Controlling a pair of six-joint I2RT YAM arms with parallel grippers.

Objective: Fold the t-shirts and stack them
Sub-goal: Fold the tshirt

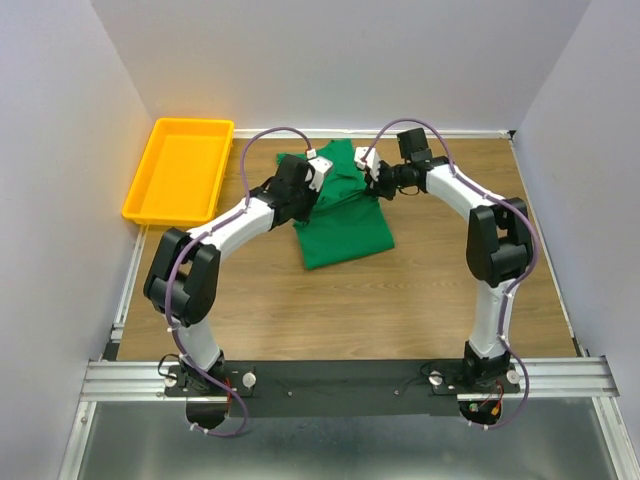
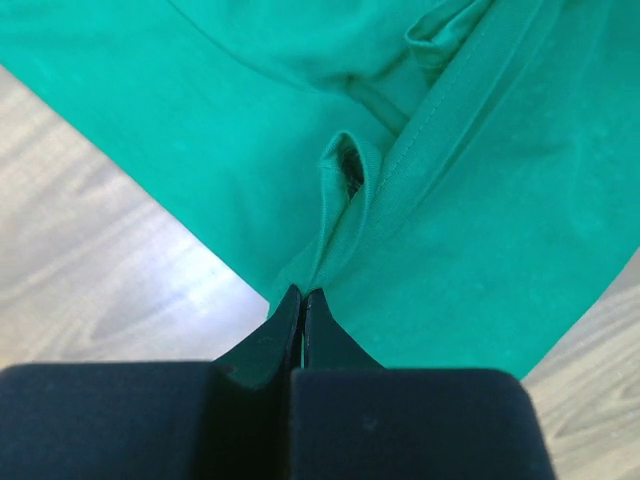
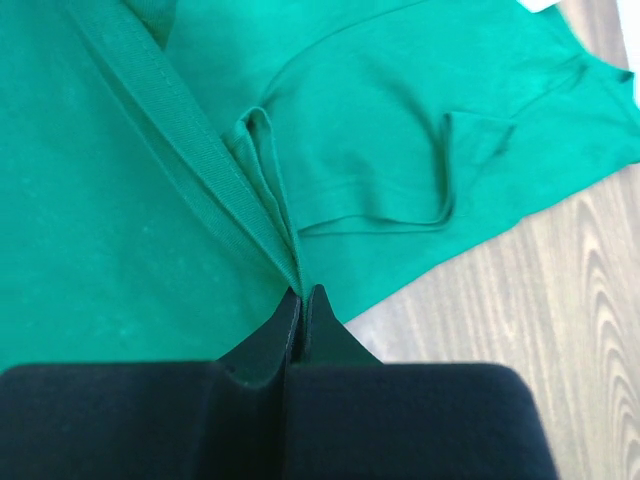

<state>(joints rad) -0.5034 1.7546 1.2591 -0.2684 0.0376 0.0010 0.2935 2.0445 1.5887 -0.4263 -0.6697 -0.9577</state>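
Note:
An emerald-green t-shirt (image 1: 345,225) lies partly folded on the wooden table, its far part bunched up between the two arms. My left gripper (image 1: 316,176) is at the shirt's far left. In the left wrist view this gripper (image 2: 302,293) is shut on a gathered edge of the t-shirt (image 2: 480,200). My right gripper (image 1: 371,176) is at the far right of the cloth. Seen from the right wrist, that gripper (image 3: 304,290) is shut on a ribbed hem of the t-shirt (image 3: 100,220), with a sleeve lying flat beyond it.
A yellow plastic tray (image 1: 150,185) sits at the back left corner with nothing in it. White walls close in the table on three sides. Bare wood (image 1: 340,310) stretches from the shirt to the arm bases.

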